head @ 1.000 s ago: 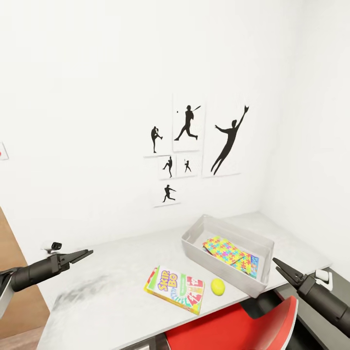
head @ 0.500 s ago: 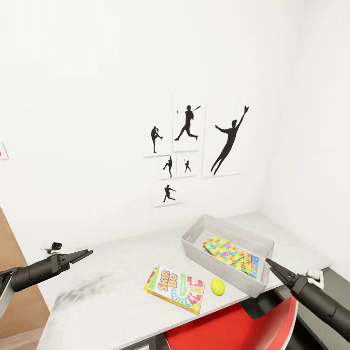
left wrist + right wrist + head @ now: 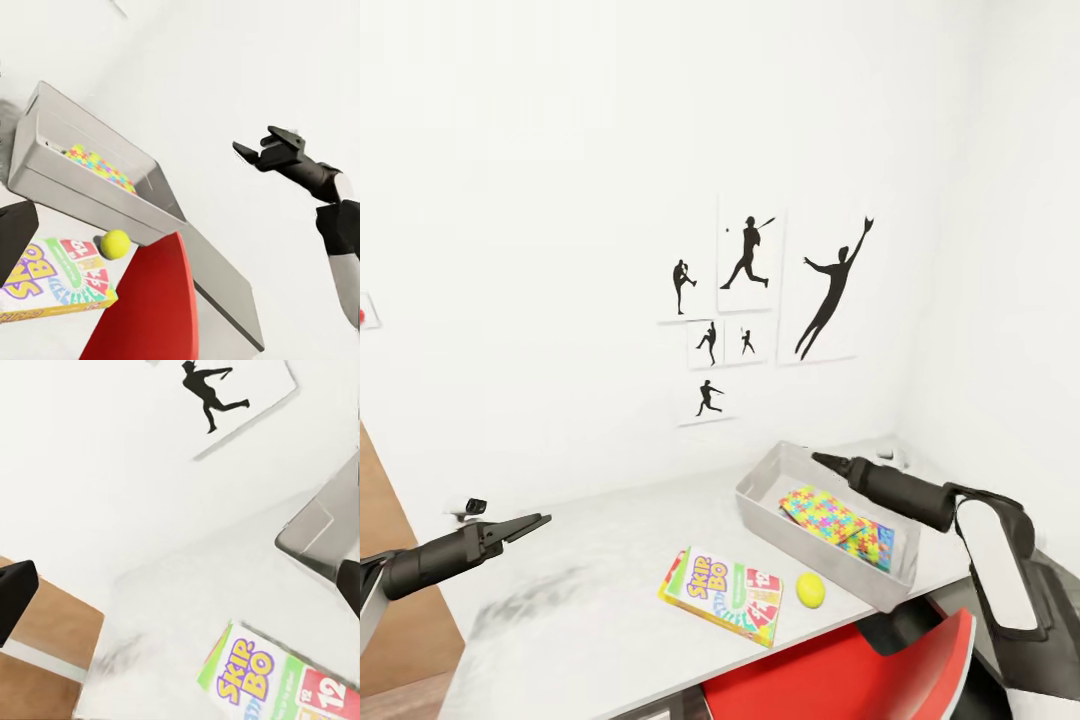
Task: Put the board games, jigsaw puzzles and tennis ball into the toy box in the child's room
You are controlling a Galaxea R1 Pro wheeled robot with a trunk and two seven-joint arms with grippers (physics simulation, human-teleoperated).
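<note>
Your right gripper (image 3: 820, 459) has swung up from the near right edge of the counter (image 3: 600, 560) and now hangs above the far rim of the toy box (image 3: 760, 500), pointing left. Its jaws read as parted and empty in the left wrist view (in the head view the tip looks like a single narrow point). Your left gripper (image 3: 532, 521) has not moved; it hovers over the left end of the counter with its jaws wide open, holding nothing.

Judged from this, the right arm is repositioning for a reach across the box toward the items outside it; no grasp has begun.

Both jigsaw puzzles (image 3: 838, 524) already lie flat inside the toy box, one overlapping the other. The tennis ball (image 3: 810, 590) rests on the counter just beside the box's near wall. One board game (image 3: 722, 595) lies flat just left of the ball, near the counter's front edge.

Legible print: the board game reads "SKIP BO" in the wrist views, with a red "12" card panel beside it. The wall pictures (image 3: 750, 300) carry black athlete silhouettes and no text.
</note>
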